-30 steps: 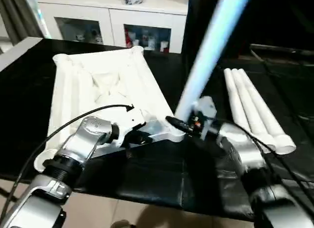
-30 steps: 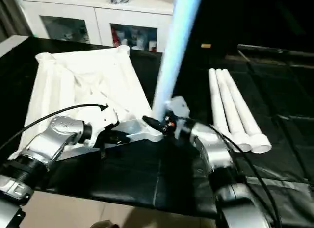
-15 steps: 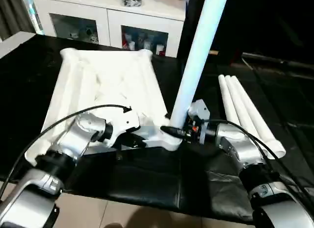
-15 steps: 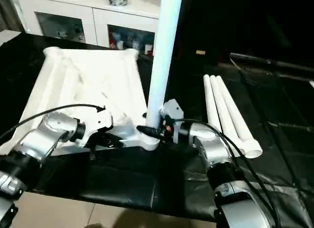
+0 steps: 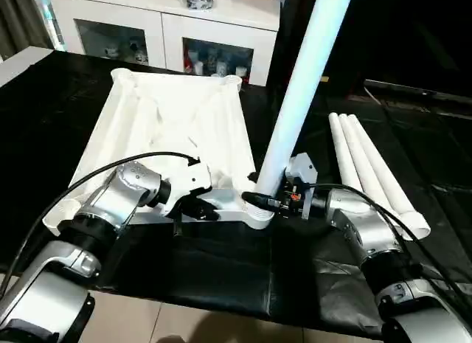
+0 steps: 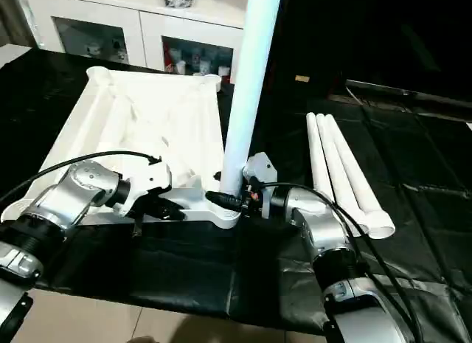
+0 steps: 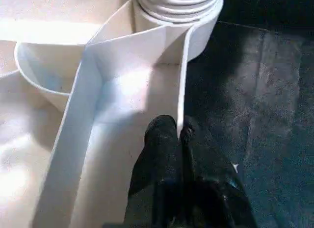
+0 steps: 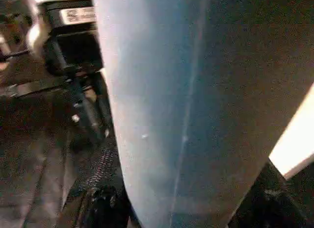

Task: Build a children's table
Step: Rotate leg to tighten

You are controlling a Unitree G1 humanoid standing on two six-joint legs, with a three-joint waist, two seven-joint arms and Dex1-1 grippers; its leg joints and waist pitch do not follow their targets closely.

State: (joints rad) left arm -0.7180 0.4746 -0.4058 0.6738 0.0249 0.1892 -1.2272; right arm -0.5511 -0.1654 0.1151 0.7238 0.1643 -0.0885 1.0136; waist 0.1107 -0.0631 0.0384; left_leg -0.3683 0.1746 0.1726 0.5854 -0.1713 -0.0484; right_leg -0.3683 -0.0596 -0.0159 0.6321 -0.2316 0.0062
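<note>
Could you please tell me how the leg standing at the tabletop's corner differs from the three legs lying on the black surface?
The standing leg rises nearly upright from the near right corner socket of the upturned tabletop; the three loose legs lie flat, side by side, to its right. The right gripper is at the standing leg's base; nothing touches the loose legs. The standing leg looks bluish, the loose legs white. All four are long, round and tapered.

No legible text anywhere

Dim room with bright glare on the white table (image 5: pixel 169 129); the close wrist views are blurred.
</note>
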